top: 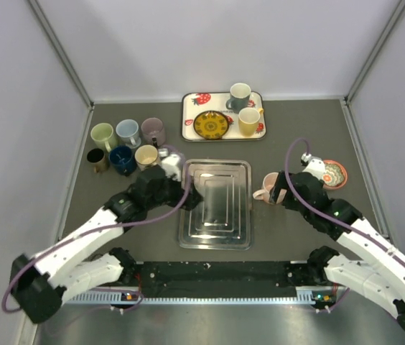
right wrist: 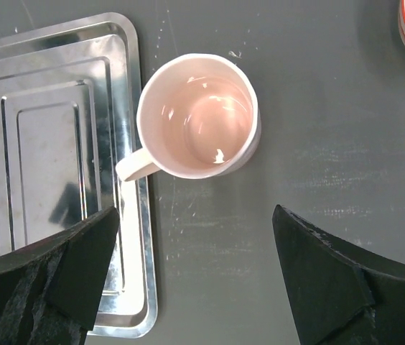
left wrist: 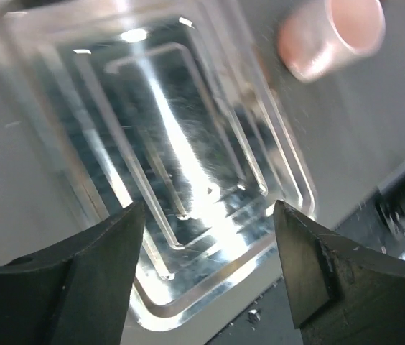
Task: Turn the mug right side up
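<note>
A pink mug point(top: 268, 188) stands upright, mouth up, on the dark table just right of the metal tray point(top: 215, 233). In the right wrist view the mug point(right wrist: 199, 118) shows its empty inside, and its handle points left over the tray's rim point(right wrist: 132, 237). My right gripper point(right wrist: 195, 280) is open and empty, a little above and near of the mug; it sits just right of the mug in the top view point(top: 283, 188). My left gripper point(left wrist: 206, 273) is open and empty over the tray's left part point(left wrist: 188, 151); the pink mug point(left wrist: 329, 34) shows blurred at the upper right.
Several upright mugs point(top: 125, 147) stand at the back left. A white strawberry-print tray point(top: 188, 123) at the back holds a yellow plate point(top: 210, 124) and two mugs. A patterned bowl point(top: 333, 174) sits right of my right gripper. Grey walls close three sides.
</note>
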Available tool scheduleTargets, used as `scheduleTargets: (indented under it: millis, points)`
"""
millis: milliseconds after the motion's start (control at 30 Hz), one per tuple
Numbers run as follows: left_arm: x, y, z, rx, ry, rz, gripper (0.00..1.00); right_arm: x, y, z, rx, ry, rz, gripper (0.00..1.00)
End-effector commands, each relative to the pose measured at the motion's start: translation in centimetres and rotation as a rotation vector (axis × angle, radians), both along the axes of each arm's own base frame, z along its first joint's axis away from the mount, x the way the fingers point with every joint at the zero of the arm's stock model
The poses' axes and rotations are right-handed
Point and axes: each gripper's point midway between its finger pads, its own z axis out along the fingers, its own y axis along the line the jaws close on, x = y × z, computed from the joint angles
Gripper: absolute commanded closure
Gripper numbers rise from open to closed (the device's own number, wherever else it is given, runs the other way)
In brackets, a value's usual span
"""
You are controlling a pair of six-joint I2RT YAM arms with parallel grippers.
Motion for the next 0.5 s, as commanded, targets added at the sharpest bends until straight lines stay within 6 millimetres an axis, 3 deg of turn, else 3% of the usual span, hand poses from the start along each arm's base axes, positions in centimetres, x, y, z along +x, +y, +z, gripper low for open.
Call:
scheduleTargets:
  millis: [0, 33, 100, 200, 467]
  points:
    - [-1.4, -8.3, 3.6, -0.04, -0.117, -0.385, 0.24, 0.4, 0.6, 2.0, 0.031, -0.028, -0.004, 0.11]
    - [-1.7, -9.7, 1.9, 0.016, -0.104, -0.45, 0.24, 0.3, 0.3, 2.0, 0.023, -0.023, -0.017, 0.1]
    - [-1.7, -11.8, 3.0, -0.001, -0.119, -0.533, 0.25, 0.2, 0.1, 1.9, 0.042, -0.021, -0.04, 0.09]
    - [-1.3, -14.6, 1.5, 0.013, -0.183, -0.686, 0.26, -0.1, 0.3, 1.9, 0.076, -0.017, -0.045, 0.09]
    - [1.2, -18.2, -0.8, 0.111, -0.309, -0.871, 0.29, -1.6, 1.1, 3.4, 0.166, -0.029, 0.019, 0.09]
